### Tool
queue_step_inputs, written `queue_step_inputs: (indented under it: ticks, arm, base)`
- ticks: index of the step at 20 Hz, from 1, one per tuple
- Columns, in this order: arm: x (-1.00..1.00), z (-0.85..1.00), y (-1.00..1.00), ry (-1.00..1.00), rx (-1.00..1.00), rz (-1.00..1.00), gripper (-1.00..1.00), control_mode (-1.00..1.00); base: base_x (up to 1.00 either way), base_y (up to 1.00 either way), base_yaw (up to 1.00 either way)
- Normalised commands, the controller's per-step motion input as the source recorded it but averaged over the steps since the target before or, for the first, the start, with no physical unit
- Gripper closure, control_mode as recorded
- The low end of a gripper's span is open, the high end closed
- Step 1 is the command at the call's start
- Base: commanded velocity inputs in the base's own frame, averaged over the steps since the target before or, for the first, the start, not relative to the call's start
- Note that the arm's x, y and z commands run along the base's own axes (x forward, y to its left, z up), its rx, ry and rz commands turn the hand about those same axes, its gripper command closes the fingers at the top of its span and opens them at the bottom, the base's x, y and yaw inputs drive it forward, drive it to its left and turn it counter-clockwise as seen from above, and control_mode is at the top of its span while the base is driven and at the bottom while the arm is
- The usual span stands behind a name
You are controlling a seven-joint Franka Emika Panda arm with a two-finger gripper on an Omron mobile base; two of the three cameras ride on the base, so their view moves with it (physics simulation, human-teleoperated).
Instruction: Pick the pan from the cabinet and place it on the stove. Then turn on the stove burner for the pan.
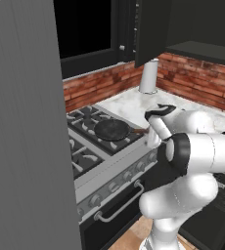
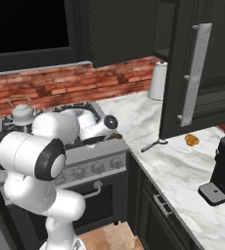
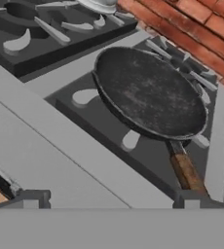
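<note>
Hovering with our gripper (image 3: 109, 200) spread wide and empty over the stove's (image 1: 87, 178) front edge.
We see the knobs (image 1: 115, 184) along the front of the stove, then the pan (image 3: 150, 92) flat on the front burner grate by the stove's counter-side edge, its handle (image 3: 186, 170) pointing toward us. Farther back a kettle (image 2: 22, 113) sits on a rear burner, and beyond, the cabinet (image 2: 195, 63) hangs with its door open above the counter (image 2: 183, 166).

Both base views flank the stove (image 1: 109, 146); the hand view looks down close.
</note>
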Motion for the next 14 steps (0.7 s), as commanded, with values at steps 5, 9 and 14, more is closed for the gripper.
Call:
queue_step_inputs:
  ticks: [5, 9, 14]
  arm:
    - [-0.77, -0.06, -0.12, -0.06, 0.02, -0.02, -1.0, -1.0]
    - [-0.32, -0.08, 0.0, -0.02, 0.0, -0.01, -1.0, -1.0]
    - [-0.21, -0.03, -0.15, -0.02, 0.02, -0.02, -1.0, -1.0]
  base:
    - [0.0, 0.0, 0.0]
    - [0.0, 0.0, 0.0]
    - [0.0, 0.0, 0.0]
